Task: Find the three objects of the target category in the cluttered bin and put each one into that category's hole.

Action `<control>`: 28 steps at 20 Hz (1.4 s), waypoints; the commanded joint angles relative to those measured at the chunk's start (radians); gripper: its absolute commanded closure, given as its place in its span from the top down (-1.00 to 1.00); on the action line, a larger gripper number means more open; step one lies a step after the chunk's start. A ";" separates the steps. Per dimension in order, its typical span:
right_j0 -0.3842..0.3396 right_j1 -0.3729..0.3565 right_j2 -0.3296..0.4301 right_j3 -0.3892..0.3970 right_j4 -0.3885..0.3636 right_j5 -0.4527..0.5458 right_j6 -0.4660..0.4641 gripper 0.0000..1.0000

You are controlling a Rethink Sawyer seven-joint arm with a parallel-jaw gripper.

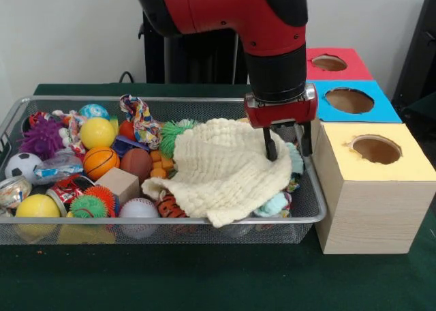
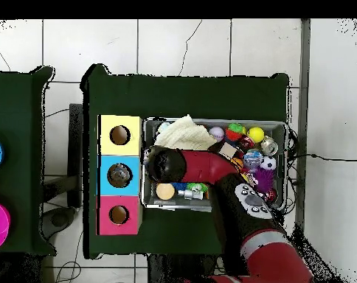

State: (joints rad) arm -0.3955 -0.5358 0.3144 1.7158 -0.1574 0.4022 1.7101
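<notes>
The bin [image 1: 82,222] is a wide silver wire-mesh basket full of toys; it also shows in the overhead view [image 2: 215,121]. A cream knitted cloth [image 1: 225,168] lies over its right half and hides what is under it. My gripper [image 1: 288,144] hangs over the bin's right end, open, with one dark finger [image 1: 270,146] pressed into the cloth and the other near the bin's right rim. It holds nothing. In the overhead view the arm [image 2: 211,169] covers the gripper. Beside the bin stand three boxes with round holes: yellow [image 1: 371,188], blue [image 1: 351,101] and red [image 1: 330,62].
Loose toys fill the bin's left half: a yellow ball [image 1: 97,132], a small basketball [image 1: 101,162], a baseball [image 1: 138,209], a soccer ball [image 1: 22,166], a purple spiky ball [image 1: 42,137], a wooden block [image 1: 117,183] and a knotted rope toy [image 1: 139,116]. The table has a dark green cover.
</notes>
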 commanded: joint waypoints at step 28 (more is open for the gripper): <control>0.279 -0.006 -0.453 -0.292 -0.335 0.254 0.234 1.00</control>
State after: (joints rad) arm -0.1571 -0.6516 -0.0663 1.4516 -0.3903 0.7281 1.7101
